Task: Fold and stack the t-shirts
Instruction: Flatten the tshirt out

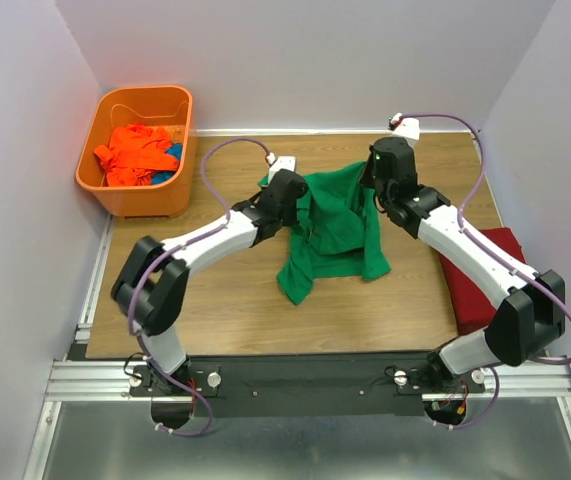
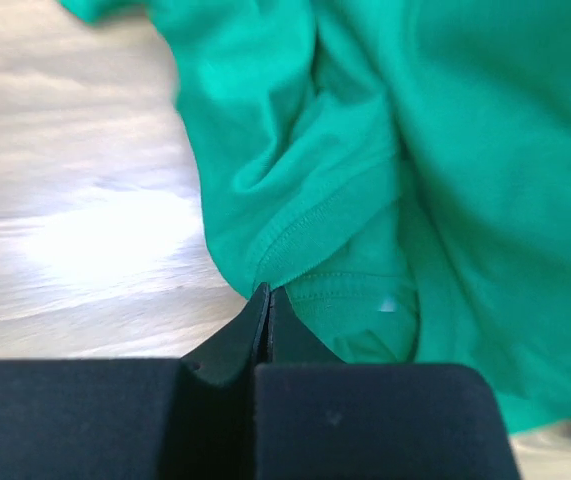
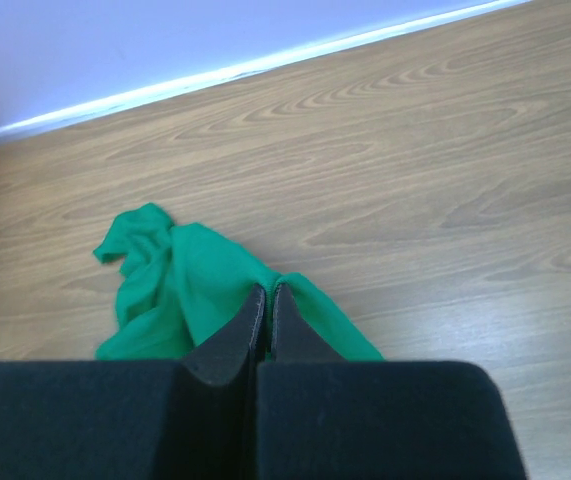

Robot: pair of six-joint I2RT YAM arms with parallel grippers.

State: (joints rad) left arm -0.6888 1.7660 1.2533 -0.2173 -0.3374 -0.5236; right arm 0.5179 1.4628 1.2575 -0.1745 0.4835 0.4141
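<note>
A bright green t-shirt (image 1: pixel 337 225) hangs bunched between my two grippers over the middle of the wooden table, its lower part draped on the wood. My left gripper (image 1: pixel 293 196) is shut on its left edge; the left wrist view shows the jaws closed on a green hem (image 2: pixel 310 225). My right gripper (image 1: pixel 372 182) is shut on the shirt's right top edge, with green cloth (image 3: pixel 195 290) pinched at the fingertips. A folded dark red t-shirt (image 1: pixel 485 270) lies at the table's right edge under the right arm. An orange t-shirt (image 1: pixel 137 155) lies crumpled in the basket.
An orange plastic basket (image 1: pixel 105 185) stands at the back left corner, with a bit of blue cloth (image 1: pixel 174 153) beside the orange shirt. White walls close in the back and both sides. A black rail (image 1: pixel 305 375) runs along the near edge.
</note>
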